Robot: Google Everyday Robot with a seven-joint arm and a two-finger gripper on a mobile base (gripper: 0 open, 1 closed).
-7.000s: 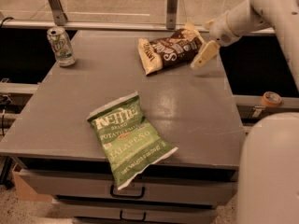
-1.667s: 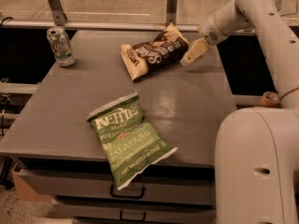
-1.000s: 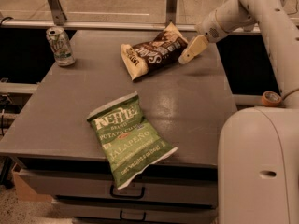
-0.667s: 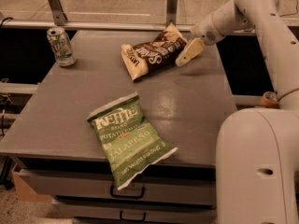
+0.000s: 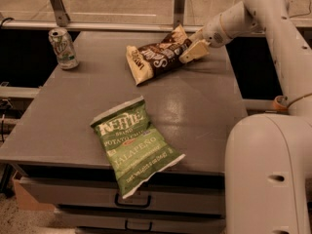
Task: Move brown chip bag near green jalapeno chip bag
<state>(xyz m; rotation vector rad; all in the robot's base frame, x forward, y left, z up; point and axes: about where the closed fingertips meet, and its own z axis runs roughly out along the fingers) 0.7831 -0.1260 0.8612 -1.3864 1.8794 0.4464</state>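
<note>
The brown chip bag (image 5: 155, 56) lies flat at the back middle of the grey table (image 5: 204, 106), its cream ends pointing front-left and back-right. The gripper (image 5: 193, 51) is at the bag's right end, low over the table and touching or nearly touching the bag. The green jalapeno chip bag (image 5: 134, 143) lies flat near the table's front edge, its white bottom edge hanging slightly over the front. The two bags are only a small gap apart.
A green-and-white soda can (image 5: 63, 48) stands at the table's back left corner. The robot's white body (image 5: 265, 174) fills the front right. A metal rail with posts (image 5: 179, 4) runs behind the table. Drawers with handles (image 5: 131, 202) sit under the front edge.
Since the oldest frame the brown bag and the gripper have shifted left along the table's back. In the last second the bag stayed put and the gripper edged slightly left against it.
</note>
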